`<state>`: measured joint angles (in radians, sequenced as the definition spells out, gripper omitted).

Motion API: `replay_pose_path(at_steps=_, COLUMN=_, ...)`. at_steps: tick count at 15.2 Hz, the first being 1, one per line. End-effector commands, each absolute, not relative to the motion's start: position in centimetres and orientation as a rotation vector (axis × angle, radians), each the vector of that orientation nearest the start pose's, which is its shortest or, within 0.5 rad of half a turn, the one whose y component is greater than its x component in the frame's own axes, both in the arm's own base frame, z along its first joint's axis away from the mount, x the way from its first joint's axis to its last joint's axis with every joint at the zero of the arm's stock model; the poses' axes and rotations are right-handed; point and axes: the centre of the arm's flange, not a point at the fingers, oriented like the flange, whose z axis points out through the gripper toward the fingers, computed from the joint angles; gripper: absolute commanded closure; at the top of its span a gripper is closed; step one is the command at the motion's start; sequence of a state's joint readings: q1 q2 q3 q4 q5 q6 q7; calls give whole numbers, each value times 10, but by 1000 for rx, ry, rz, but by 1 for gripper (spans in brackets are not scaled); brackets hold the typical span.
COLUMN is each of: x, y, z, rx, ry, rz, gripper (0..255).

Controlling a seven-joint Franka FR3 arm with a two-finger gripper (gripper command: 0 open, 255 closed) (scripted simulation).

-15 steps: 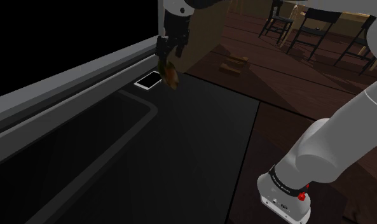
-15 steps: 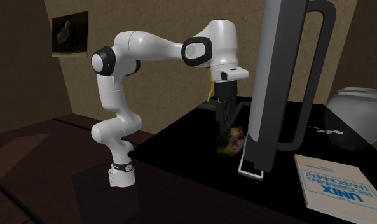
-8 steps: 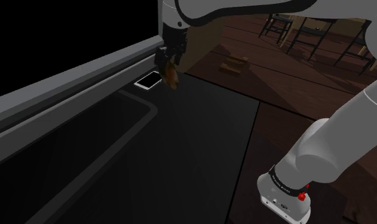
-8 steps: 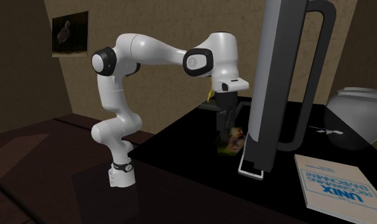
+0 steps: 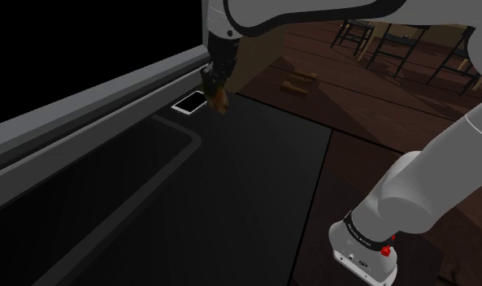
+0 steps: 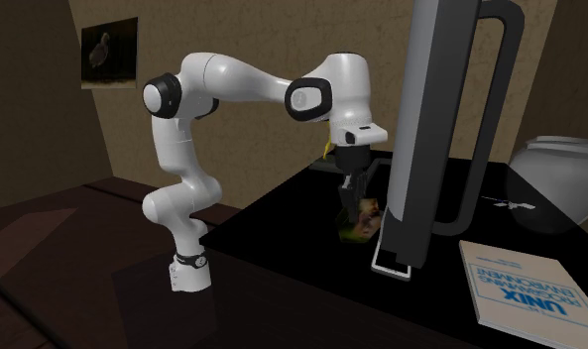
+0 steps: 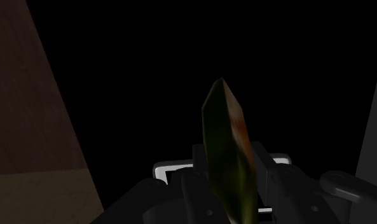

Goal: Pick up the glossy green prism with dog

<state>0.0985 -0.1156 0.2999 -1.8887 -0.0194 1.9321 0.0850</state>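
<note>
Gripper point(image 6: 355, 206) was clamped tight on the green prism point(image 6: 359, 224), held edge-on between its fingers at the far end of the glossy black counter point(image 5: 255, 187), just beside a tall grey frame point(image 6: 430, 119). Dark wood floor point(image 5: 377, 106), chairs point(image 5: 369, 32) further back, bird picture point(image 6: 108, 52) on the tan wall.

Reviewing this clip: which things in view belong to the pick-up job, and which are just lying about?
Job in hand:
green prism, clasped in the gripper

Lying about:
UNIX book
white-edged flat slab
chairs
framed bird picture
</note>
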Motion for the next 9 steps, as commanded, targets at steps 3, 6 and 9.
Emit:
replay_pose_path(at_steps=3, x=500, y=216, z=565, rx=-3106, ry=-500, rz=-253, gripper=255)
replay_pose_path(at_steps=6, x=500, y=216, z=580, rx=-3106, ry=-500, rz=-253, gripper=255)
replay_pose_path(at_steps=9, x=500, y=216, z=596, rx=-3106, ry=-500, rz=-253, gripper=255)
